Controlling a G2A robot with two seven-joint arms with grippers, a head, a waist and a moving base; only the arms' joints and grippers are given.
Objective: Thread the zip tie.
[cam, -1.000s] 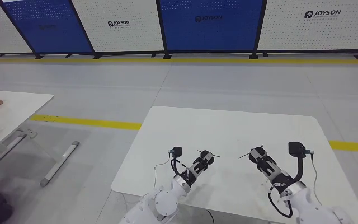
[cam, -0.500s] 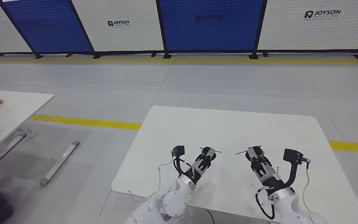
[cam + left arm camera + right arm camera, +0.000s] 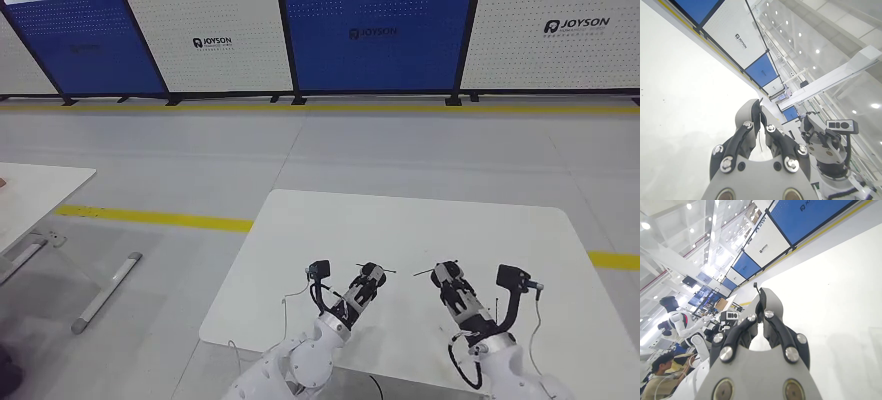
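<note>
Over the front part of the white table (image 3: 420,220), my left gripper (image 3: 372,272) and right gripper (image 3: 441,272) face each other a short gap apart. Both are shut on a thin black zip tie. In the left wrist view the left gripper (image 3: 759,106) pinches the strap, whose pointed tip (image 3: 760,100) pokes past the fingertips while a strand hangs back between the fingers. In the right wrist view the right gripper (image 3: 761,294) clamps the strap just behind the square head (image 3: 755,285), which sticks out beyond the fingertips. The other arm's gripper (image 3: 810,121) shows close by.
The table's far half and sides are bare white surface. A second white table (image 3: 30,190) stands off to the left, with a metal bar (image 3: 105,290) on the floor between. A fence of blue and white panels (image 3: 380,45) runs along the back.
My right gripper has moved left toward the left gripper, narrowing the gap between the two zip tie ends. The left gripper has hardly shifted.
</note>
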